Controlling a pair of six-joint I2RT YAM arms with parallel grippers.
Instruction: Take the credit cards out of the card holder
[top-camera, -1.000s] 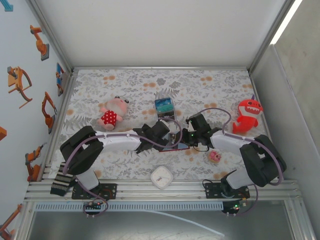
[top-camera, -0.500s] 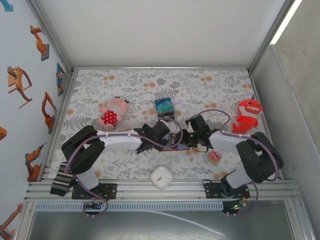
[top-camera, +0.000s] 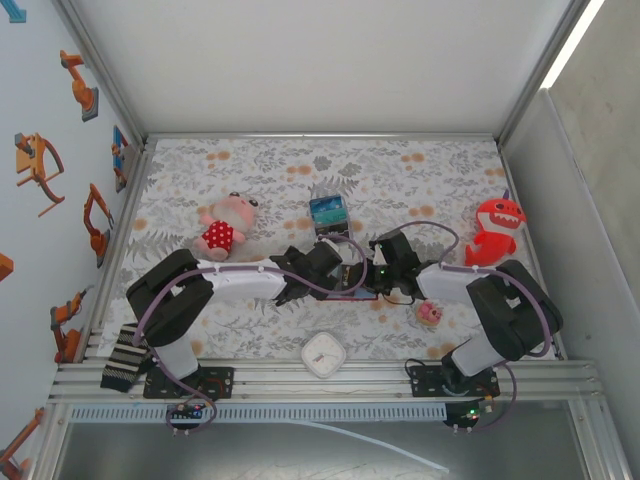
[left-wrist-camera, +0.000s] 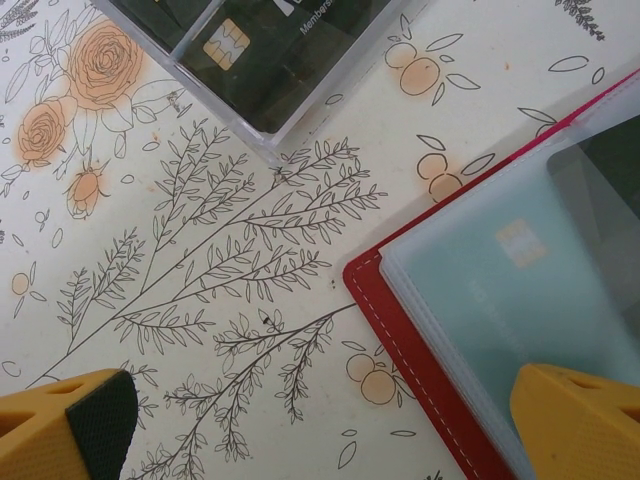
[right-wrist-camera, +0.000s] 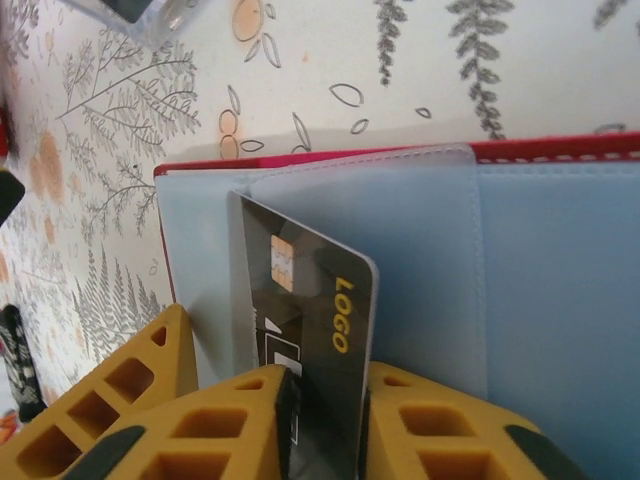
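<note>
Though unclear overhead, right tool's (right-wrist-camera: 325, 420) card (right-wrist-camera: 310, 300)

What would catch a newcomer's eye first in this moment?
The dark plastic credit card with gold LOGO lettering stands out, between the right pincer's closing fingers over the open dark-red leather-like card holder. In the top view, a red shark plush toy sits far right and a pink plush doll sits left of centre.
</note>
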